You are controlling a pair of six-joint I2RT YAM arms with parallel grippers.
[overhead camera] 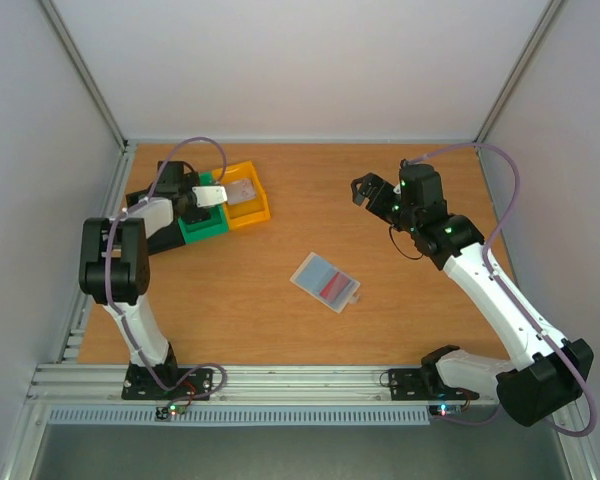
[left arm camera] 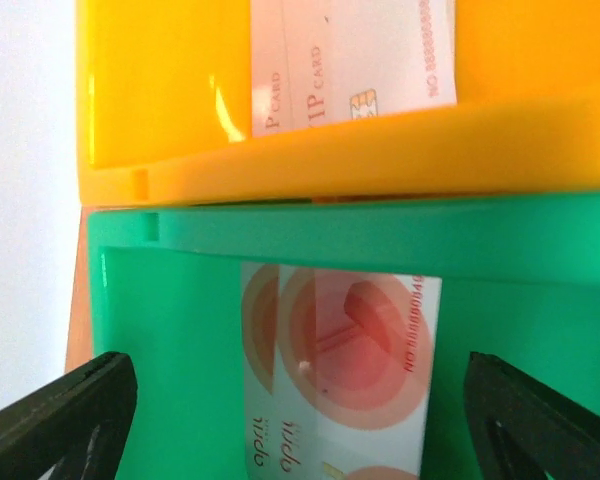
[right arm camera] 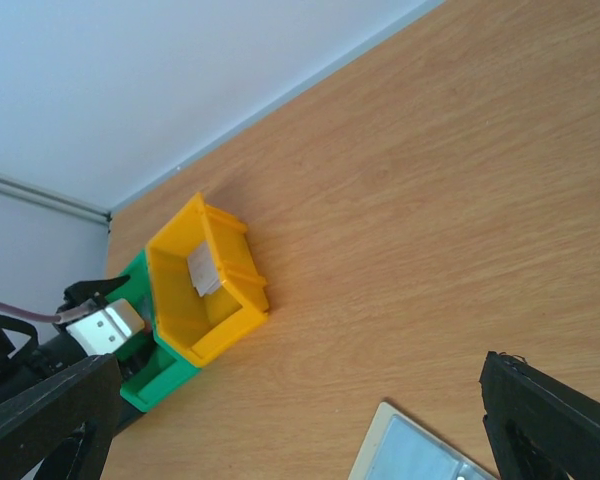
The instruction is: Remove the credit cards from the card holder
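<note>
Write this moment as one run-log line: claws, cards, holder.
left claw: open above green bin, patterned card inside | right claw: open, empty | card holder: reddish card inside

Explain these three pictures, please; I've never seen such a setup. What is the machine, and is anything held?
The machine is two robot arms, a left arm and a right arm, bolted at the near edge of a wooden table. The overhead picture looks down on both; the others come from wrist cameras. A translucent card holder lies mid-table, something reddish showing inside. At far left, a yellow bin holds a white card and a green bin a red-patterned card. The left fingers hang open over the green bin; the right fingers are open too. Nothing is held.
</note>
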